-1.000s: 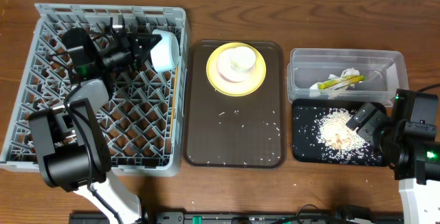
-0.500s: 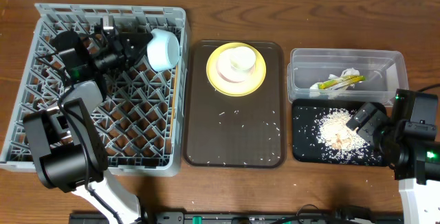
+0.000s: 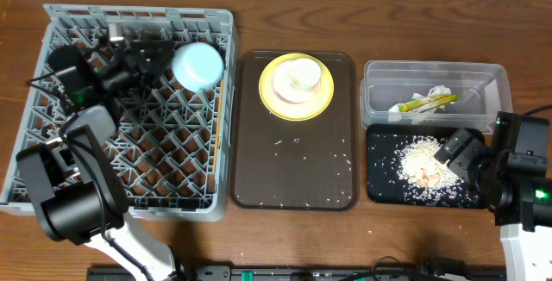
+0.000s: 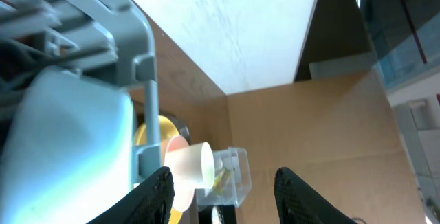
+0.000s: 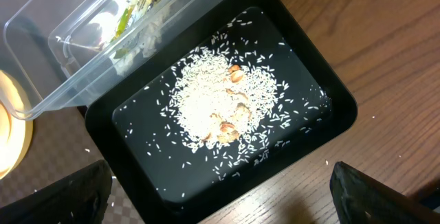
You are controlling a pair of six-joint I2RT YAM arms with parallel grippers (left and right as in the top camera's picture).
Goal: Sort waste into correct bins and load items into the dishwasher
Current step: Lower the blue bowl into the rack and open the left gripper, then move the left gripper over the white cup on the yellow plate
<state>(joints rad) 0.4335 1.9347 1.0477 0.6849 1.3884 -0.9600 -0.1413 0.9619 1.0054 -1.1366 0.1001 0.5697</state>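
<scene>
In the dish rack (image 3: 172, 160), the left end effector (image 3: 159, 57) has spread and backed off the blue bowl (image 3: 198, 64)

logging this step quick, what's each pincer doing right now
left pincer: open, holding nothing, light blue bowl beside it
right pincer: open, empty, above the black tray

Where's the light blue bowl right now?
Overhead view: the light blue bowl sits in the grey dish rack, near its far right corner, with the brown tray just to its right.
</scene>
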